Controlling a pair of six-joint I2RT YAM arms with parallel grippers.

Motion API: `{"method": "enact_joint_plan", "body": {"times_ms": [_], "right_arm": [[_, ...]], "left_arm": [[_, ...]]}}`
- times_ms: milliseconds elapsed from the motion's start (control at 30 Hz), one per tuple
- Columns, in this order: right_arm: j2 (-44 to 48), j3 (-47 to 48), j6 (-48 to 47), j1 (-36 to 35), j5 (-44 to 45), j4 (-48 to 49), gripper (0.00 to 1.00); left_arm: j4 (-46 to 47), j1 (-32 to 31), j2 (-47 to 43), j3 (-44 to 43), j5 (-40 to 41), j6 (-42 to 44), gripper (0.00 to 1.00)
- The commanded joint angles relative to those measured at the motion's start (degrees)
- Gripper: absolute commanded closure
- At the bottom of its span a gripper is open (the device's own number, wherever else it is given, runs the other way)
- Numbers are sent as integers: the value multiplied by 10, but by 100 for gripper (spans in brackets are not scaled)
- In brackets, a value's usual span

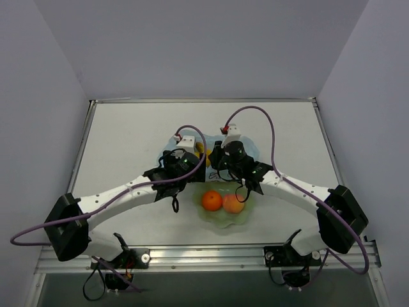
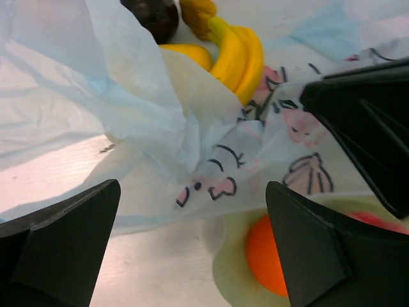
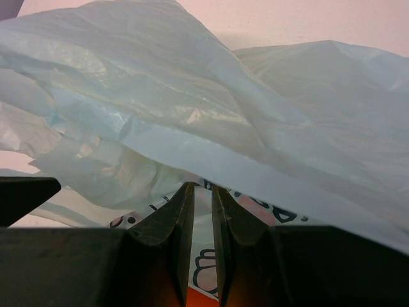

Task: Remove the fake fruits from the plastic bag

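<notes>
Two fruits, orange [image 1: 211, 201] and peach-pink fruit [image 1: 233, 203], sit in the bowl [image 1: 223, 222] at 6 o'clock. Above it, the left gripper [image 2: 192, 192] gapes wide and empty. The right gripper [image 3: 203, 188] is shut and empty near the plastic bag [image 2: 128, 109], a thin, slippery film. Beyond, at 12 o'clock, bananas [image 2: 239, 54] lie inside the bag. They are probably light, rigid and glossy, best grasped mid-curve, with long axis 11-to-5 and stems far.

No readable text, numbers or brand marks anywhere. The print on the bag [image 2: 211, 160] is only cartoon motifs, pink with black outlines, no letters. In the left wrist view they run from centre toward 3 o'clock. The right wrist view shows a sliver of the same print at 6 o'clock.
</notes>
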State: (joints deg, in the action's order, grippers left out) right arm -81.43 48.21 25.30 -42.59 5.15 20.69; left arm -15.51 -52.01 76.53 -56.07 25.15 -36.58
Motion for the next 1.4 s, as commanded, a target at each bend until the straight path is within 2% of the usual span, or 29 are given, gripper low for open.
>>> {"method": "enact_joint_plan", "body": {"times_ms": [0,133,267,367,467,500,600,633,767,800,1000,1200,1367], "right_arm": [[-6,26,-11,3,5,15,86],[-16,29,-13,-1,7,19,86],[-24,28,-14,-2,6,24,86],[-35,30,-13,-3,4,27,86],[-55,44,-14,-7,3,27,86],[-63,55,-15,-7,1,26,85],[-90,73,-17,-8,7,27,82],[-105,80,-17,-8,7,27,81],[-145,107,-13,-7,38,20,71],[-153,112,-2,-7,55,18,65],[-203,143,52,-11,136,-12,49],[-228,142,89,-17,145,0,32],[-263,157,103,-16,127,23,27]], "left_arm": [[-10,12,23,-35,79,22,4],[27,30,56,-29,90,31,7],[75,63,63,-7,80,35,16],[141,90,56,17,53,41,28],[170,101,55,26,37,51,51],[173,104,55,30,30,55,65],[183,110,43,53,17,56,86],[185,110,31,61,15,55,97],[194,115,-3,102,-3,42,98],[197,115,-18,110,-11,38,98],[220,115,-63,173,-48,20,98],[236,116,-74,210,-62,19,98],[261,116,-81,228,-75,20,98]]}}
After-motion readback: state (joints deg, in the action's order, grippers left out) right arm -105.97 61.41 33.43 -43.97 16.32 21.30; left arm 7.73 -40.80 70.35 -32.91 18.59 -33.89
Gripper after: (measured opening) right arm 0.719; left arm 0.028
